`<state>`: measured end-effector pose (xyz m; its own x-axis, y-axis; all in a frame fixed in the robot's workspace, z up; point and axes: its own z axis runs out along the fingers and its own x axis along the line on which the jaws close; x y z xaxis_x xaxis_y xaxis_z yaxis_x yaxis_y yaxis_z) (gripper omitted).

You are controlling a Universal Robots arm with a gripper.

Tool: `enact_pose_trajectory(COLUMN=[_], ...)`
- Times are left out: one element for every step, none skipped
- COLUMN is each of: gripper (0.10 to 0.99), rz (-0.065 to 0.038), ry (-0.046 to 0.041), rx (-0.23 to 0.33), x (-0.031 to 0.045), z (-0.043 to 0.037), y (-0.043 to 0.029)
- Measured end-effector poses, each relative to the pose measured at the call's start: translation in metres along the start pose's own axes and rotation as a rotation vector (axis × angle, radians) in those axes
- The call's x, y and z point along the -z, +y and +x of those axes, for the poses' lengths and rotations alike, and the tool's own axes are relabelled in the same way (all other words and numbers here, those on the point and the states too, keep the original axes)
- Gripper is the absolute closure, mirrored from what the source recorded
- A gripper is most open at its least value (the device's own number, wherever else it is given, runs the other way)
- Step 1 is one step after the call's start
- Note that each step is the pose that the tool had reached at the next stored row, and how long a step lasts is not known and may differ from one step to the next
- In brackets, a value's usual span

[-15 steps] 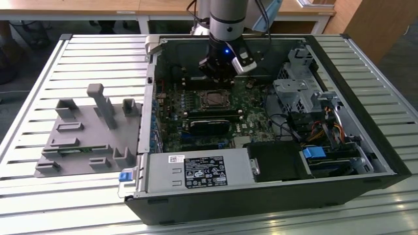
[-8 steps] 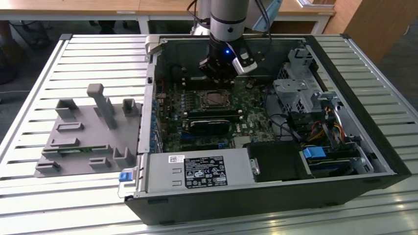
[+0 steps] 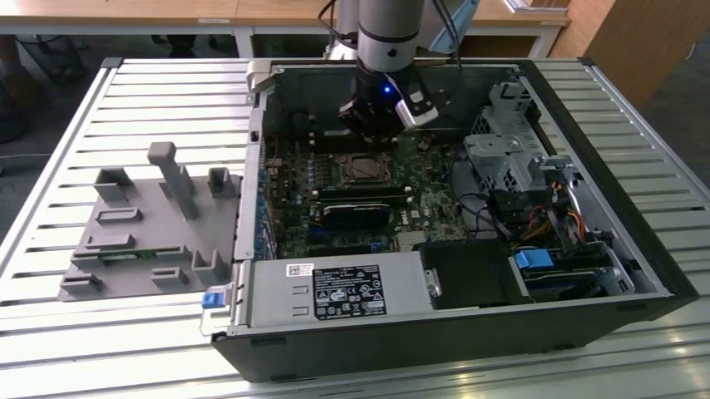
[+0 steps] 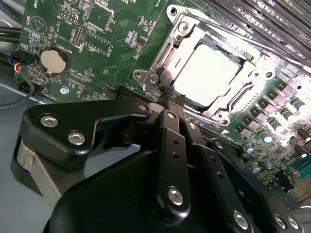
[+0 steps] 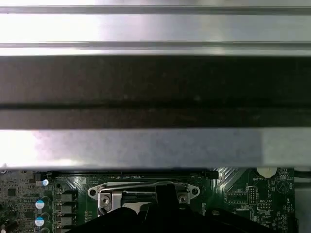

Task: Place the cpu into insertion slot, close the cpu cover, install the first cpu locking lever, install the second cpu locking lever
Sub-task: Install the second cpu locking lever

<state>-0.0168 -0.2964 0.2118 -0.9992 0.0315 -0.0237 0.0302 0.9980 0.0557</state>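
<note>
The cpu (image 4: 206, 73) lies flat in the insertion slot (image 3: 363, 169) on the green motherboard, its pale silver top showing through the window of the cpu cover (image 4: 255, 73). The cover is down over the chip, and its silver frame also shows in the first wrist view (image 5: 143, 188). My gripper (image 4: 170, 95) is shut, with nothing seen between its black fingers. Its tip sits at the cover's corner by a screw (image 4: 153, 78). In the exterior view the gripper (image 3: 372, 137) hangs inside the open computer case, just behind the socket.
Long black memory slots (image 3: 357, 198) lie in front of the socket. A power supply (image 3: 332, 291) and a drive cage (image 3: 505, 158) crowd the case. A coin battery (image 4: 52, 60) sits on the board. A grey holder fixture (image 3: 155, 224) stands on the slatted table at the exterior view's left.
</note>
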Motion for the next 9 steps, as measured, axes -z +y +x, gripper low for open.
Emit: enact_pose_trajectory(gripper=[0.976, 0.976, 0.976, 0.976, 0.976, 0.976, 0.976, 0.976, 0.976], rz=[0.000, 0.000, 0.000, 0.000, 0.000, 0.000, 0.000, 0.000, 0.000], ry=[0.0000, 0.0000, 0.0000, 0.0000, -0.0001, 0.0000, -0.0001, 0.0001, 0.0000], rx=[0.000, 0.000, 0.000, 0.000, 0.000, 0.000, 0.000, 0.000, 0.000], x=[0.0000, 0.0001, 0.0001, 0.0002, 0.0001, 0.0002, 0.0002, 0.0007, 0.0016], z=[0.0000, -0.0001, -0.0001, -0.0001, -0.0001, -0.0001, -0.0001, -0.0001, -0.0001], y=[-0.0007, -0.0014, -0.0022, -0.0028, -0.0030, -0.0034, -0.0036, -0.0038, -0.0038])
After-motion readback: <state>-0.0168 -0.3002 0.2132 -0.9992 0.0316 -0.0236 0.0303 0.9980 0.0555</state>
